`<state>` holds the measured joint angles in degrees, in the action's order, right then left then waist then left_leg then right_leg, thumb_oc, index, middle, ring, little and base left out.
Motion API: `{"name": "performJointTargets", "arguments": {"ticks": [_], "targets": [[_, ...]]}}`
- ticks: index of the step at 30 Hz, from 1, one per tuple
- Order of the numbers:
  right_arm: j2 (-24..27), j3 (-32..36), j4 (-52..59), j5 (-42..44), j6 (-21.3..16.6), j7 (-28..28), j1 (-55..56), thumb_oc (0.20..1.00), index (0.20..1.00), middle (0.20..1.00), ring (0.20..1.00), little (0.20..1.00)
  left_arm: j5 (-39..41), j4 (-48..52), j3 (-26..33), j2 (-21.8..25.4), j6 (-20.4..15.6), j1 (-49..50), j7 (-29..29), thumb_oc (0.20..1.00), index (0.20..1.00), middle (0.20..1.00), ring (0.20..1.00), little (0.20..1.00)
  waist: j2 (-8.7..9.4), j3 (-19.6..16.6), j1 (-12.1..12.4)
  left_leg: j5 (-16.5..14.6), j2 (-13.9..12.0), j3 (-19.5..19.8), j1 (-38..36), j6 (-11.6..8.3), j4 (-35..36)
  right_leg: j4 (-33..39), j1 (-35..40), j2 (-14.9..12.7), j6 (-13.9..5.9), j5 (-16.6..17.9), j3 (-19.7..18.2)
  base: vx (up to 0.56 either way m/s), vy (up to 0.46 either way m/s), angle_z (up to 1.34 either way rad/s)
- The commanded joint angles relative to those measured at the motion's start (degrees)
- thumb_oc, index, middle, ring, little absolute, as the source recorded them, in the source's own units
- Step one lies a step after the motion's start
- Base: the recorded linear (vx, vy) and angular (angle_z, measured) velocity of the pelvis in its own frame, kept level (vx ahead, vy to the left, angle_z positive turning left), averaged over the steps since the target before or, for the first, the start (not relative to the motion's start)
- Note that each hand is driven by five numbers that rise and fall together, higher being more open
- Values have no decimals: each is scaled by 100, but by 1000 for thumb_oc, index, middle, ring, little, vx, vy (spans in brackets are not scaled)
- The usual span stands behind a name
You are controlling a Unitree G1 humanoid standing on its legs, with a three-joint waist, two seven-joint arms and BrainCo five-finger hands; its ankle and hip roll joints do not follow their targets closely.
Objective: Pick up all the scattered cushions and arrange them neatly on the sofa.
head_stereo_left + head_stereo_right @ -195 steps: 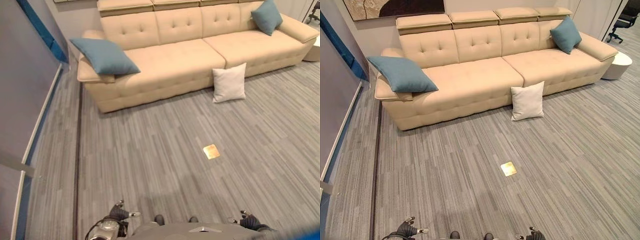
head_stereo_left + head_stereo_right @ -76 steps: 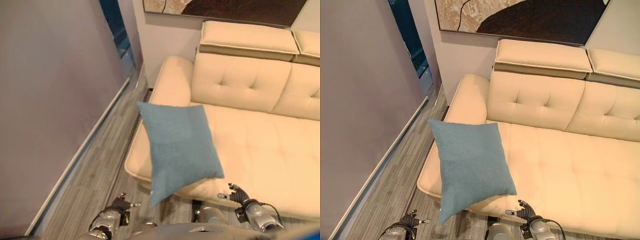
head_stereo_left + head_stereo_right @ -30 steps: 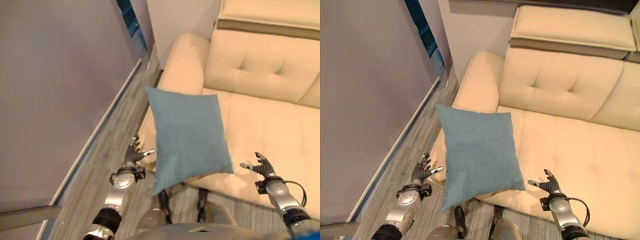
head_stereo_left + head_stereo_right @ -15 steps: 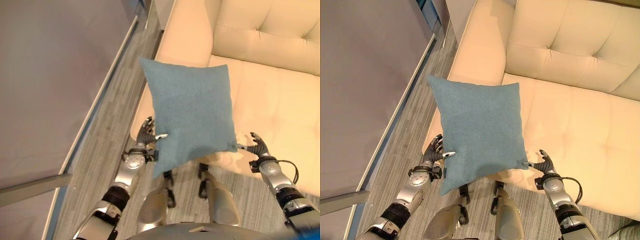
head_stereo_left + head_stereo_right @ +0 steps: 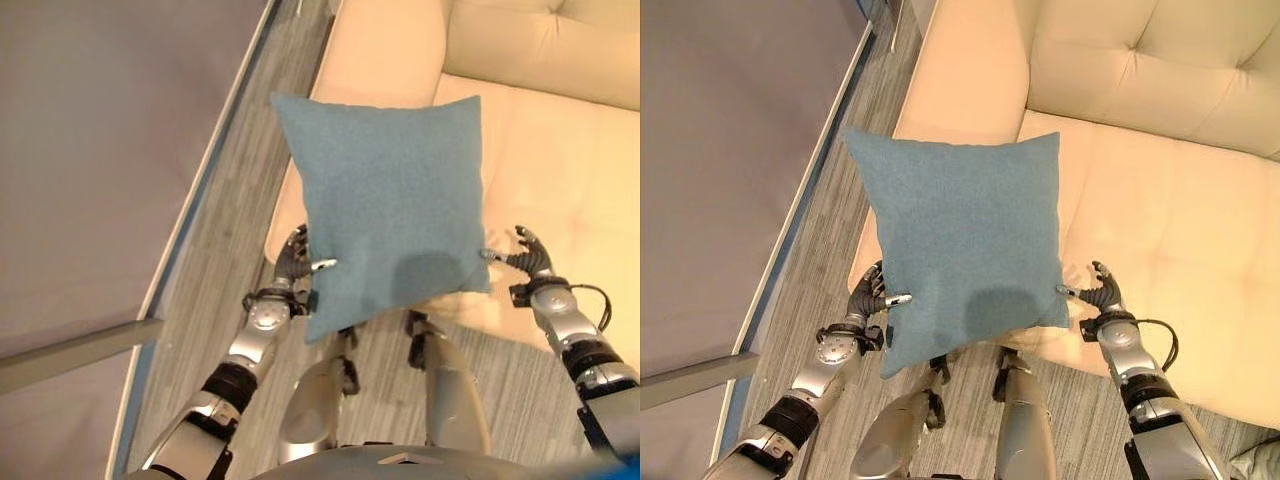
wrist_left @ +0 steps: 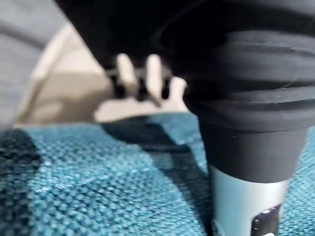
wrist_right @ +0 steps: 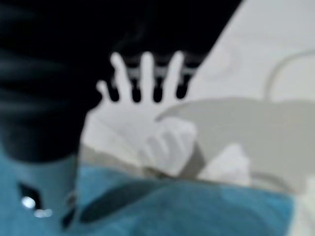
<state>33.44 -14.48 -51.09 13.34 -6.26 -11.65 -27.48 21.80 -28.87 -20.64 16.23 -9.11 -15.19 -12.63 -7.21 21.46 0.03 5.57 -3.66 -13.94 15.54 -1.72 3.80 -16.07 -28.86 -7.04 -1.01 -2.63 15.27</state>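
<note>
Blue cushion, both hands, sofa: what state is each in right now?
Blue cushion: overhanging the sofa's front edge by the armrest, between the two hands.
Left hand: open, at the cushion's lower left edge.
Right hand: open, fingers spread at the cushion's lower right corner.
Sofa: seat bare beside the cushion.

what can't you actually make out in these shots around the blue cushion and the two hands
- Whether the blue cushion is lifted off the sofa: eye views, the cushion covers its own underside and the seat edge.
- Left hand contact: its fingers run behind the cushion's edge.
- Right hand: only a fingertip meets the cushion's corner; no grip can be read.
- Right wrist view: blurred, so the pale shapes past the fingers cannot be named.
</note>
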Motion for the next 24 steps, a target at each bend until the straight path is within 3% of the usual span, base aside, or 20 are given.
{"name": "performJointTargets", "arguments": {"ticks": [1, 5, 12, 15, 17, 21, 24], "targets": [[252, -224, -70, 19, -224, -121, -242, 1000, 1000, 1000, 1000, 1000, -98, -185, 7, 13, -145, -62, -14, 1000, 1000, 1000, 1000, 1000, 298, -99, 33, 140, -73, -14, -40, -509, 29, 1094, 366, -164, -677, 718, -318, -17, -38, -1], [329, -260, -101, 118, -240, -98, -486, 1000, 1000, 1000, 1000, 1000, -67, -143, 60, 80, -186, -117, -46, 1000, 1000, 1000, 1000, 1000, 243, -85, 76, 186, -63, 35, 149, -540, 40, 1141, 159, -140, -683, 775, -352, -20, -41, 0], [1, -401, 61, 925, -415, 245, -1011, 1000, 1000, 1000, 1000, 1000, 168, 38, 131, 45, -320, -432, -65, 1000, 1000, 1000, 1000, 1000, 113, -96, 150, 328, -99, 114, 558, -642, 120, 1393, -177, -144, -696, 965, -323, -10, -35, 2], [-318, -573, 167, 993, -449, 280, -1233, 1000, 1000, 1000, 1000, 1000, 147, 62, 114, -16, -364, -597, -107, 1000, 1000, 1000, 1000, 1000, 115, -129, 189, 346, -128, 147, 655, -669, 120, 1522, -201, -131, -702, 1027, -263, 2, -2, 3], [-846, -808, 313, 1076, -518, 336, -1437, 1000, 1000, 1000, 1000, 1000, 122, 65, 14, -128, -432, -690, -195, 1000, 1000, 1000, 1000, 1000, 141, -163, 231, 327, -112, 161, 659, -673, 120, 1581, -176, -132, -699, 1062, -253, -6, 39, 5], [-1237, -1033, 369, 1024, -497, 326, -1529, 1000, 1000, 1000, 1000, 1000, 171, 29, -14, -222, -475, -791, -313, 1000, 1000, 1000, 1000, 1000, 140, -165, 272, 341, -97, 186, 709, -682, 120, 1645, -182, -152, -713, 1118, -227, -24, 32, 5], [-1750, -1143, 631, 1484, -607, 360, -1481, 1000, 1000, 1000, 1000, 1000, 544, -83, 50, -423, -625, -913, -576, 1000, 1000, 1000, 1000, 1000, 159, -153, 273, 353, -91, 212, 727, -687, 120, 1682, -167, -165, -712, 1157, -215, -18, 22, 7]]}}
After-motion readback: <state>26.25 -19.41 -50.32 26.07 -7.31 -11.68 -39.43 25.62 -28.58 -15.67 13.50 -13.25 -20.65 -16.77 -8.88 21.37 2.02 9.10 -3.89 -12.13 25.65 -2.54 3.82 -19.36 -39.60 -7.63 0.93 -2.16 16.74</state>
